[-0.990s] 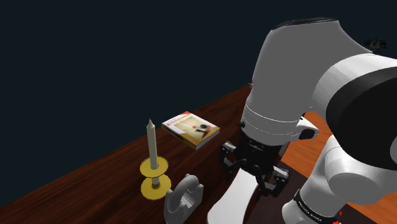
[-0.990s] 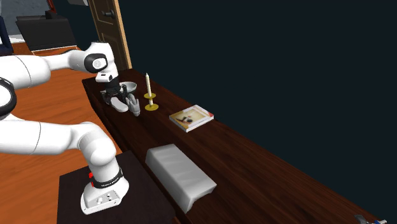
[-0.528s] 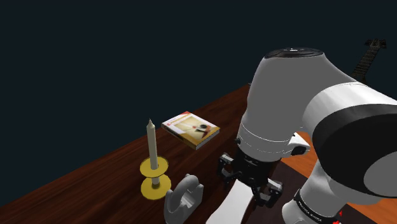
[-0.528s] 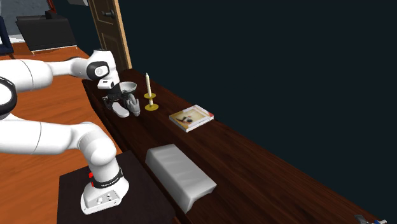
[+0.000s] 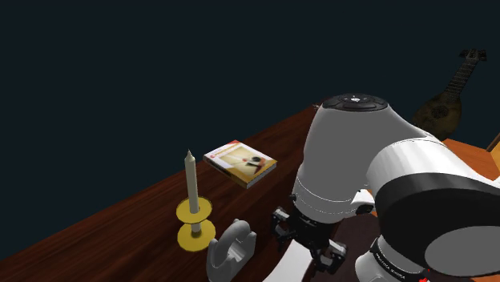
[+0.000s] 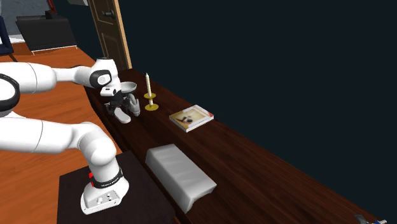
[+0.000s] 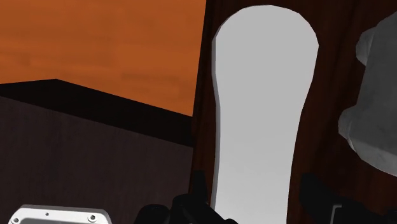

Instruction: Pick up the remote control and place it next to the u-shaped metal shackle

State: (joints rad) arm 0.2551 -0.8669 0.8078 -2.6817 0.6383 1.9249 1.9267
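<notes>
A candle (image 5: pixel 191 180) stands at the shoulder view's left on the dark table (image 5: pixel 120 232), the grey shackle (image 5: pixel 231 250) just beside it. Next lies the pale remote (image 5: pixel 288 264), the gripper (image 7: pixel 254 197) low over it, fingers (image 7: pixel 318 194) gripping it by its sides

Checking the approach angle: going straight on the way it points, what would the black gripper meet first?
The dark wooden table, under the long, pale grey, round-ended remote control; the remote is already held between the fingers of the gripper and moves along with it.
</notes>
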